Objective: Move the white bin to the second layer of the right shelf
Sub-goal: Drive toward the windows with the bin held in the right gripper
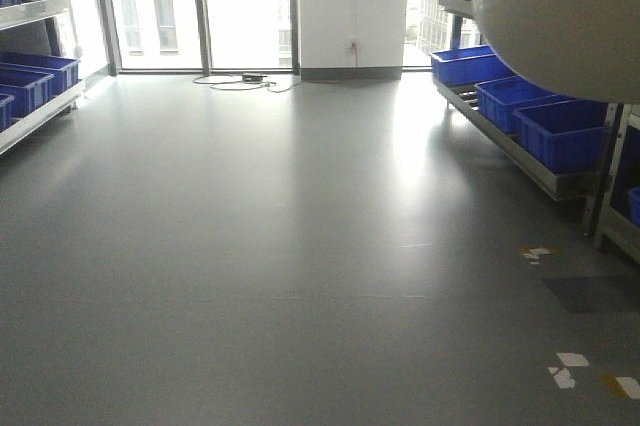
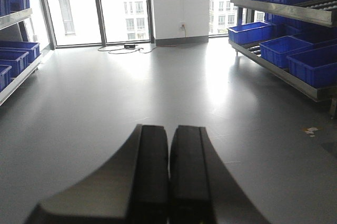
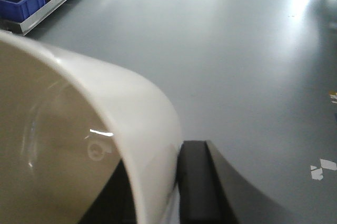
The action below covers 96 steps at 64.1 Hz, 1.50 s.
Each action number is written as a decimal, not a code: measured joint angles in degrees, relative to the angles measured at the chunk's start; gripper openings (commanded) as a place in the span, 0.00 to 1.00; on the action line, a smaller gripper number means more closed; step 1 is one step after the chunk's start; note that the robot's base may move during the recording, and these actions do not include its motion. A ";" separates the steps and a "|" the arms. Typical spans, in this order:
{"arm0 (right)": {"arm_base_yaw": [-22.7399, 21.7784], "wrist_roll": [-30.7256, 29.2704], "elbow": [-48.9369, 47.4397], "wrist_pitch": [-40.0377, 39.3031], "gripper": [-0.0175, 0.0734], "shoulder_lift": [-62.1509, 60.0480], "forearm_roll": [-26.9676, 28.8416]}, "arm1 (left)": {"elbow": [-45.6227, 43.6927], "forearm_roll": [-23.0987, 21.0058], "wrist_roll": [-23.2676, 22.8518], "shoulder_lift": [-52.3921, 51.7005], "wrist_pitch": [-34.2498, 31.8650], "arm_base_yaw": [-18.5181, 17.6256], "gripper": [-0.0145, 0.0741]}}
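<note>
The white bin [image 1: 560, 16] fills the top right corner of the front view, raised off the floor, with its rounded base showing. In the right wrist view its glossy wall [image 3: 79, 145] runs between the two black fingers of my right gripper [image 3: 158, 163], which is shut on the wall, one finger inside and one outside. My left gripper [image 2: 169, 129] is shut with nothing in it, its pads together over bare floor. The right shelf second layer [image 2: 279, 9] is a steel level at the upper right. It carries blue crates, and its near end is cut off by the frame edge.
Blue crates [image 1: 560, 131] line the low right shelf, and more [image 1: 30, 81] sit on the left shelves. A rack post [image 1: 605, 176] stands close at the right. Tape marks [image 1: 565, 368] and a dark patch [image 1: 595, 293] lie on the grey floor. A cable [image 1: 240, 81] lies by the windows.
</note>
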 measured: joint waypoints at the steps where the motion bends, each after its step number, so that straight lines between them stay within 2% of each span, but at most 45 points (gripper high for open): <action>1: 0.00 0.00 0.00 0.00 0.25 0.00 0.00 | 0.00 0.00 0.00 0.00 0.00 0.00 0.26; 96: 0.00 -0.10 0.00 0.00 0.25 0.00 0.00 | 0.00 0.00 0.00 0.00 0.00 0.00 0.26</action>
